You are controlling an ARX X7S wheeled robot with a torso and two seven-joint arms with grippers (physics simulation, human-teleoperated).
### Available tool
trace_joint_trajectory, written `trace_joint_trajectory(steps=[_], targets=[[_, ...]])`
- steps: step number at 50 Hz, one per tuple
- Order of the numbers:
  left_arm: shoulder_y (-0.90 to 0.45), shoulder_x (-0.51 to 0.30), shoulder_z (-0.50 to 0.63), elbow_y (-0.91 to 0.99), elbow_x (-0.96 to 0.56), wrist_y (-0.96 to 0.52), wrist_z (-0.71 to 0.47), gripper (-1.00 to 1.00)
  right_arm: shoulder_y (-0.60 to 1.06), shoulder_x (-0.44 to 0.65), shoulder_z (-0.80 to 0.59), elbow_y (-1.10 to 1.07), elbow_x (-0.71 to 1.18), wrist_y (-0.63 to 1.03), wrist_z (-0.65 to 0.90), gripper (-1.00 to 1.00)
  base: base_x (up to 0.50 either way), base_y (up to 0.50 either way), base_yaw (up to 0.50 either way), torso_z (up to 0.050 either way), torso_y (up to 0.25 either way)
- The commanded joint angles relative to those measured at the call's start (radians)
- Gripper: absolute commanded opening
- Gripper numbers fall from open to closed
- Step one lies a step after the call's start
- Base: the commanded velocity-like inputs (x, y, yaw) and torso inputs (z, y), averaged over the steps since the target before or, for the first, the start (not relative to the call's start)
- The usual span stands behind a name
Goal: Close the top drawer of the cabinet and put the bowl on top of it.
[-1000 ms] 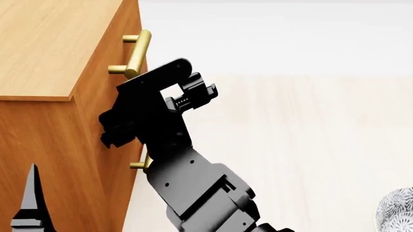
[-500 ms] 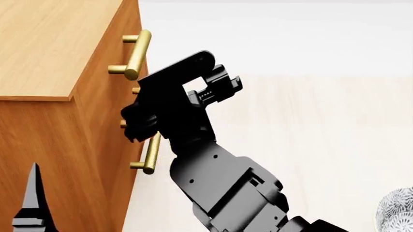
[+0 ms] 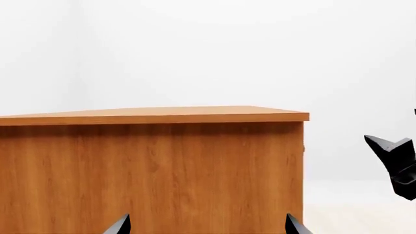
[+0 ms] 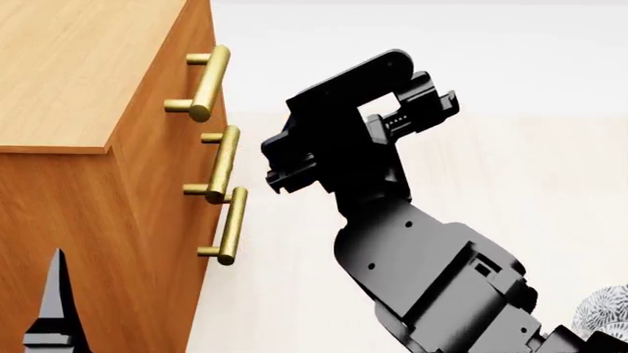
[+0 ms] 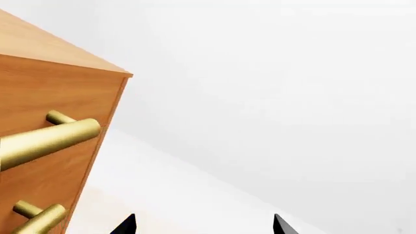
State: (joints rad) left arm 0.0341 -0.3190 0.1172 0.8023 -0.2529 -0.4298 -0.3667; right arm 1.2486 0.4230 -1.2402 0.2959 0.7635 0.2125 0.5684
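Note:
The cabinet (image 4: 79,66) fills the left of the head view, its three brass handles lined up down the front. The top drawer (image 4: 172,73) looks flush with the two below it; its handle (image 5: 52,140) shows large in the right wrist view. My right gripper (image 4: 279,170) hovers a short way off the cabinet front, level with the middle handle. It is open (image 5: 202,225) with nothing between its tips. My left gripper (image 3: 205,226) is open too and faces the cabinet's side panel (image 3: 156,175). The bowl (image 4: 604,316) is cut off at the head view's lower right corner.
Pale floor (image 4: 471,191) stretches to the right of the cabinet, with a white wall behind. One left fingertip (image 4: 56,309) pokes up at the head view's lower left, beside the cabinet's side. Part of the right hand (image 3: 393,161) shows past the cabinet's corner in the left wrist view.
My right arm has drawn back from the cabinet front, moving right and up, uncovering the middle and lower handles. The left gripper has stayed put.

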Motion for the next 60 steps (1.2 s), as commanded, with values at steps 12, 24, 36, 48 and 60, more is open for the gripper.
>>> trace_joint_trajectory(steps=[12,24,36,48,60], targets=[[0.015,-0.009,0.002,-0.012,-0.013,0.03,-0.001,1.0,0.081,0.349,-0.047,-0.424,0.026,0.269,0.116,1.0,0.0,0.0,0.0,0.0,0.0],[0.012,-0.012,0.005,-0.014,-0.023,0.037,-0.002,1.0,0.077,0.542,-0.039,-0.617,0.074,0.33,0.17,1.0,0.0,0.0,0.0,0.0,0.0],[-0.003,-0.012,0.02,-0.019,-0.021,0.029,-0.009,1.0,0.03,0.763,-0.042,-0.763,0.113,0.325,0.199,1.0,0.0,0.0,0.0,0.0,0.0],[-0.01,-0.014,0.033,-0.016,-0.024,0.024,-0.014,1.0,-0.038,0.961,-0.075,-0.882,0.124,0.29,0.23,1.0,0.0,0.0,0.0,0.0,0.0],[-0.002,-0.019,0.041,-0.009,-0.022,0.028,-0.021,1.0,-0.105,1.144,-0.125,-0.976,0.134,0.224,0.275,1.0,0.0,0.0,0.0,0.0,0.0]])
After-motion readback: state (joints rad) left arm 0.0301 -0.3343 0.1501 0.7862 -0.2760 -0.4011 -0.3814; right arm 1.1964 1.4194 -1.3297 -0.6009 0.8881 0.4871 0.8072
